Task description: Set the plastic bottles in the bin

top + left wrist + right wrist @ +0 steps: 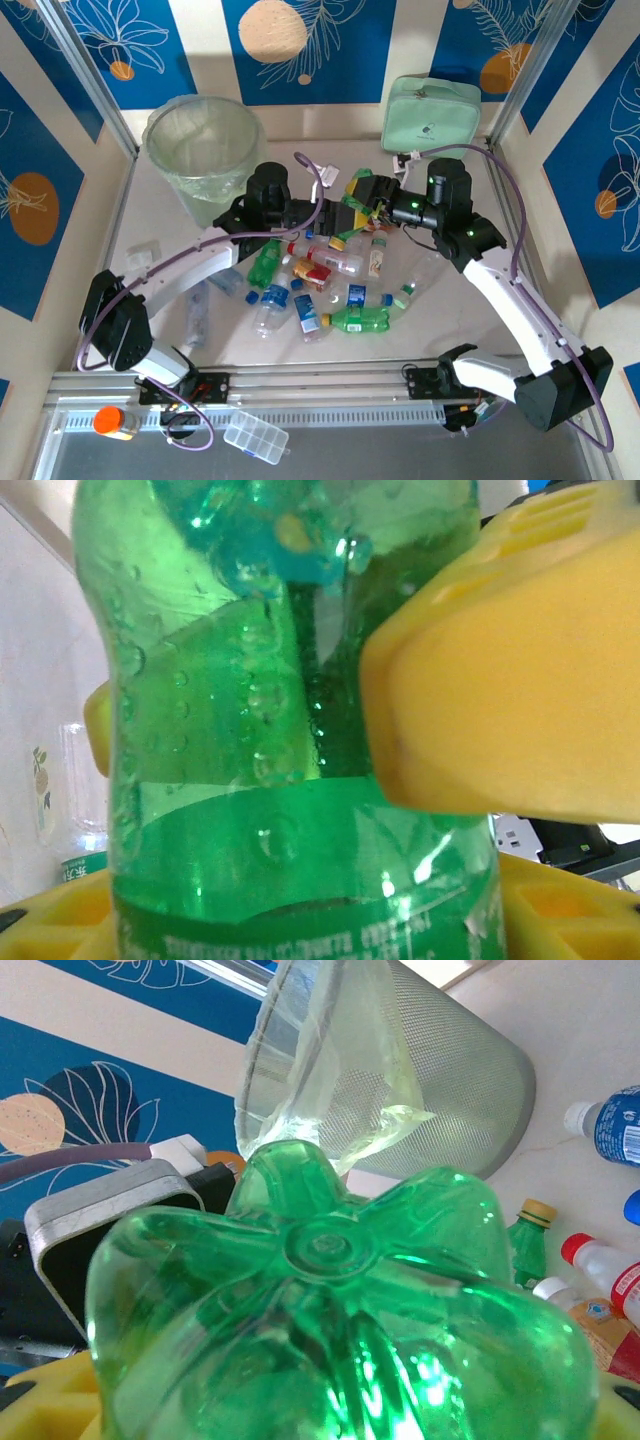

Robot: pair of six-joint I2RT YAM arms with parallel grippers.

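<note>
Filling the left wrist view, the green bottle (pixel 260 780) sits lengthwise between the left gripper (pixel 300 925)'s yellow fingers (pixel 570 910), which close on its labelled end. Farther up its body a second pair of yellow fingers (pixel 500 680) presses in from both sides. These belong to the right gripper (pixel 330 1425), whose own camera looks straight at the bottle's lobed base (pixel 330 1340), seated between its fingers (pixel 40 1405).

From above, the left gripper (pixel 335 213) and right gripper (pixel 372 197) meet nose to nose over the middle of the table (pixel 430 340). The green bottle (pixel 356 205) bridges them, clear of the surface, each gripper clamped on one end.

Just below lies the heap of plastic bottles (pixel 320 280), clear and green, on their sides and touching one another. The right wrist camera catches a yellow-capped green one (pixel 528 1240) and a blue-labelled one (pixel 610 1125).

The bin (pixel 200 150) stands upright at the far left, near the left gripper, and its pale green liner (pixel 340 1080) is draped over the rim.

A mint-green zippered case (pixel 432 110) leans against the back wall. An orange-capped jar (pixel 115 422) and a clear compartment box (pixel 256 436) sit at the near edge.
</note>
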